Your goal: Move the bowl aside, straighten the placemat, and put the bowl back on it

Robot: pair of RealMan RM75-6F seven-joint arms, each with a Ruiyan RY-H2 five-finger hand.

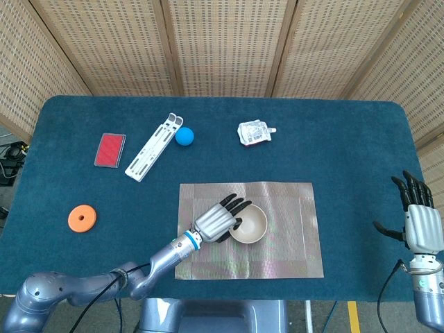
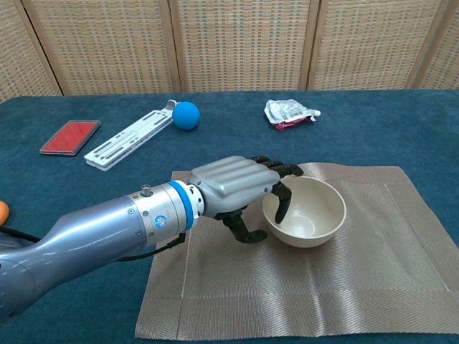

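Note:
A beige bowl (image 1: 250,225) (image 2: 307,213) is over the middle of the grey woven placemat (image 1: 291,236) (image 2: 344,287), which lies square to the table's front edge. My left hand (image 1: 216,222) (image 2: 233,186) grips the bowl's left rim, fingers hooked over the edge and thumb outside below. I cannot tell whether the bowl touches the mat. My right hand (image 1: 420,223) is open at the table's right edge, far from the mat, fingers spread upward; the chest view does not show it.
Beyond the mat lie a blue ball (image 1: 184,136) (image 2: 186,115), a white slotted rail (image 1: 153,147) (image 2: 128,138), a red card (image 1: 110,150) (image 2: 69,136) and a silver pouch (image 1: 254,132) (image 2: 288,112). An orange disc (image 1: 82,218) sits at the left.

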